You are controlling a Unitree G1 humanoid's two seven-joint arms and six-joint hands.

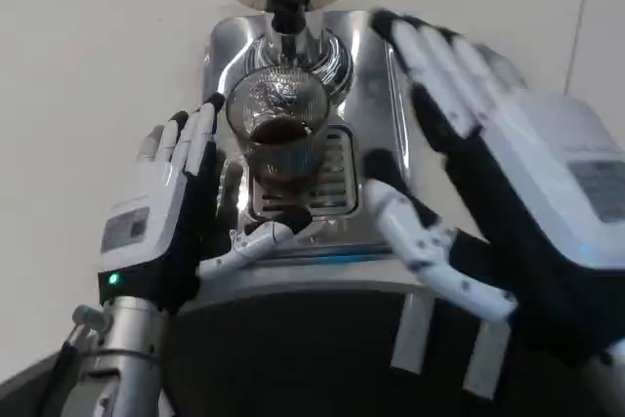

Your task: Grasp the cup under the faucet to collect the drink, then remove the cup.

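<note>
Right hand [488,173] is held spread beside the glass cup [278,134] of dark drink under the faucet [286,9], on the drip tray [337,178], left hand [181,207] open beside it.

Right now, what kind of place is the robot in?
Probably a drinks counter or kitchen corner: a shiny steel drink machine with a black faucet stands on a white table, and a clear glass cup holding dark drink sits under it.
</note>
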